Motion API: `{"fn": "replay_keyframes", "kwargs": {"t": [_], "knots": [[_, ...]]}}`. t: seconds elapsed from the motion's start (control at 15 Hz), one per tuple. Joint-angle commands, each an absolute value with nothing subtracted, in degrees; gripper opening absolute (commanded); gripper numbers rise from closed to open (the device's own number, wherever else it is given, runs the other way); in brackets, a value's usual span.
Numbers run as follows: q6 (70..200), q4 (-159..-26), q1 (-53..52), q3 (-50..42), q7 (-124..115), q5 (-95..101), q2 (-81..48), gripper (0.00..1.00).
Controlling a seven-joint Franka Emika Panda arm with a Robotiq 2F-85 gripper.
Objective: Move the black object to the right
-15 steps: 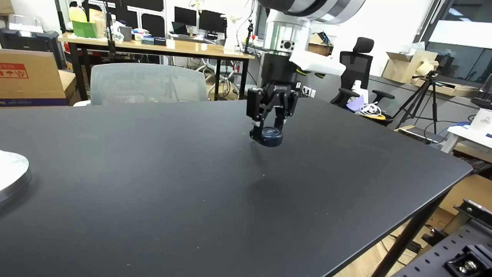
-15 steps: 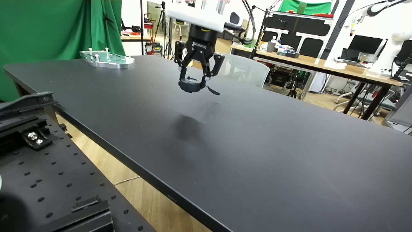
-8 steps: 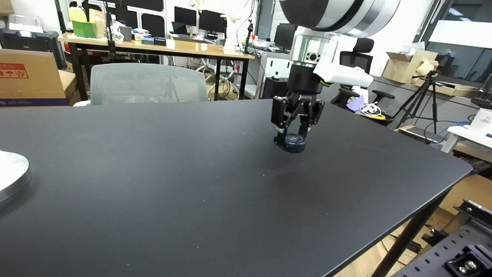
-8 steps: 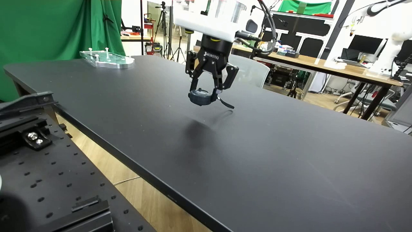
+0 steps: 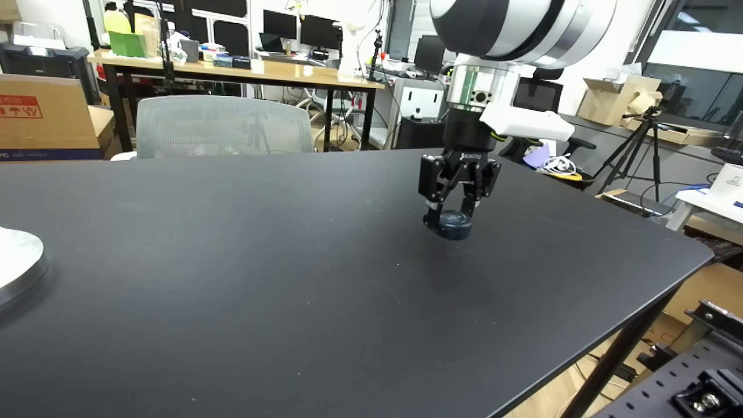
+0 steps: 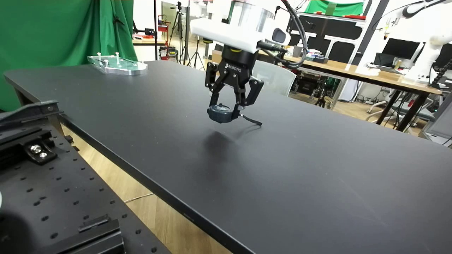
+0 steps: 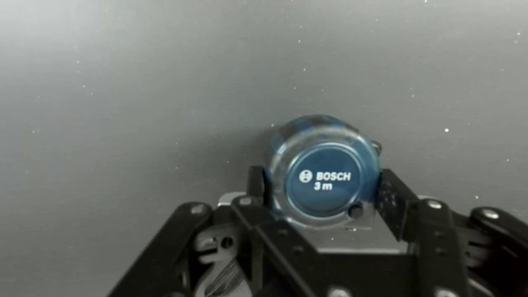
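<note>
Hand (image 6: 224, 107), black, two-fingered, clamps the round blue-black plastic tape measure (image 7: 323, 181) by its sides, face-up above the flat black bench (image 5: 290, 278), right of centre in an exterior view, presumably to land flat!

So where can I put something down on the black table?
In an exterior view, the black table has bare patches between the clear pegged slab and the jaws, and right of the jaws, toward the pale mesh chair. It's bare around the jaws, shut on the round dark blue tape measure, a black strap alongside.
</note>
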State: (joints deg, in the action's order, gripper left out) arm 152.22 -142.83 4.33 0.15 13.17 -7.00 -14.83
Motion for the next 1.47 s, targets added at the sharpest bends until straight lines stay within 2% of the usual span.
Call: {"fn": "replay_keyframes", "kwargs": {"t": [0.0,0.33,0.47,0.53,0.67,1.4], "knots": [[153.3,-143.5,4.3,-0.2,10.4,-6.2,-14.8,0.44],[154.0,-143.4,4.5,-0.2,10.1,-6.4,-16.0,0.44],[153.8,-143.4,4.7,-0.1,10.3,-6.6,-16.3,0.92],[153.8,-143.4,4.7,-0.1,10.3,-6.6,-16.3,0.93],[153.8,-143.5,4.7,0.0,10.3,-6.7,-16.1,1.00],[153.9,-147.1,1.3,-0.4,6.0,-2.4,-5.7,1.00]]}}
